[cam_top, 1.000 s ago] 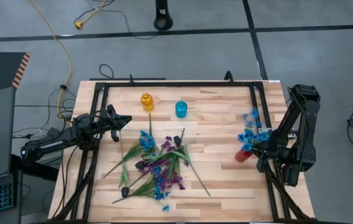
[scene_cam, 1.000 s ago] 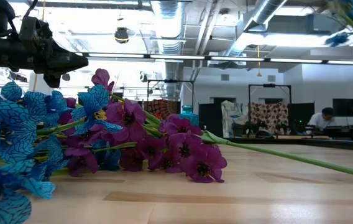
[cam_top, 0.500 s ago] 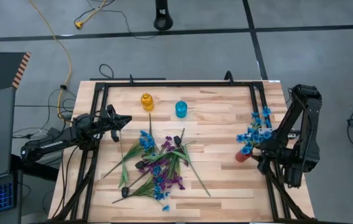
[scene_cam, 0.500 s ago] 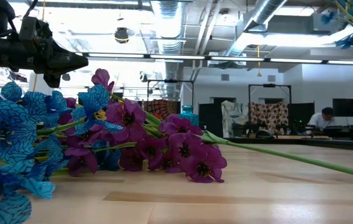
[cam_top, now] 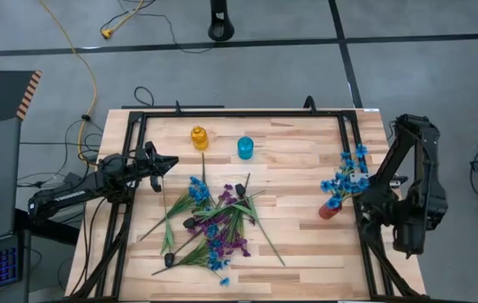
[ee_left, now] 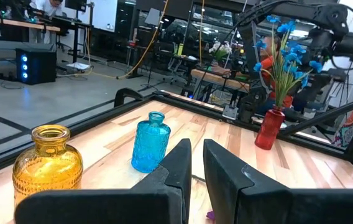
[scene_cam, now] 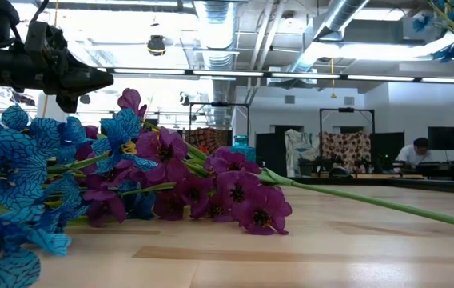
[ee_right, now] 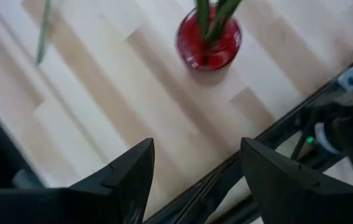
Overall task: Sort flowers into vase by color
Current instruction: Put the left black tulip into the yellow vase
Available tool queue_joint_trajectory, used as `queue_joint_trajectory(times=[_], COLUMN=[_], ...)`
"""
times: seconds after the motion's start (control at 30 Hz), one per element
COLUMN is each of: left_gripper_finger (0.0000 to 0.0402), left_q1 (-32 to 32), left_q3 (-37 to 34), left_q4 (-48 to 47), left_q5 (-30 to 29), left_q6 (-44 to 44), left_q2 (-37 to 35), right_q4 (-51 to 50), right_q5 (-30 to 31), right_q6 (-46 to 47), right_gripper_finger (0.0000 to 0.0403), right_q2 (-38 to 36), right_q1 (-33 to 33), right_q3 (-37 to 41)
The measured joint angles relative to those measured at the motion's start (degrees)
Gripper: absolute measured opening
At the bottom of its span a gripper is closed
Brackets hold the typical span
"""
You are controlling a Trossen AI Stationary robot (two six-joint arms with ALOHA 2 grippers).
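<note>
Hovering wide open and empty above the table's right edge, the right gripper has its two dark fingers spread well apart, and the red vase stands on the wood beyond them with green stems rising out of its mouth. From above, that red vase sits near the right rail of the black frame, and a bunch of blue flowers stands upright in it, just beside the right arm.

Over on the left side, the left gripper hangs above the table's left part, its fingers close together with only a thin gap between them, holding nothing. Ahead of it stand an orange vase and a blue vase, side by side near the far edge of the table.

In the middle of the table lies the loose pile of flowers, blue and purple blossoms mixed together, long green stems crossing one another. From table height the purple blossoms lie flat on the wood, blue ones heaped beside them.
</note>
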State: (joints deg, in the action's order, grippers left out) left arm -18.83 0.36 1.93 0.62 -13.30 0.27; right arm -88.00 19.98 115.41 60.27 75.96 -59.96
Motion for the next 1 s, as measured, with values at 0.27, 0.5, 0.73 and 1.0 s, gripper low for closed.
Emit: queue_joint_trajectory(times=[0.27,0.5,0.73,1.0], left_gripper_finger=[0.0030,0.0030,0.0030,0.0030], left_q1=[0.0,0.0,0.0,0.0], left_q3=[0.0,0.0,0.0,0.0], left_q4=[0.0,0.0,0.0,0.0], left_q5=[0.0,0.0,0.0,0.0], left_q6=[0.0,0.0,0.0,0.0], left_q2=[0.0,0.0,0.0,0.0], right_q4=[1.3,1.0,1.1,1.1], right_q5=[-0.5,0.6,16.1,33.2], right_q6=[0.1,-0.4,-7.4,-29.4], right_gripper_finger=[0.0265,0.0265,0.0265,0.0265], right_q2=[0.0,0.0,0.0,0.0], right_q1=[0.0,0.0,0.0,-7.8], right_q3=[-6.4,-12.9,-20.7,-31.9])
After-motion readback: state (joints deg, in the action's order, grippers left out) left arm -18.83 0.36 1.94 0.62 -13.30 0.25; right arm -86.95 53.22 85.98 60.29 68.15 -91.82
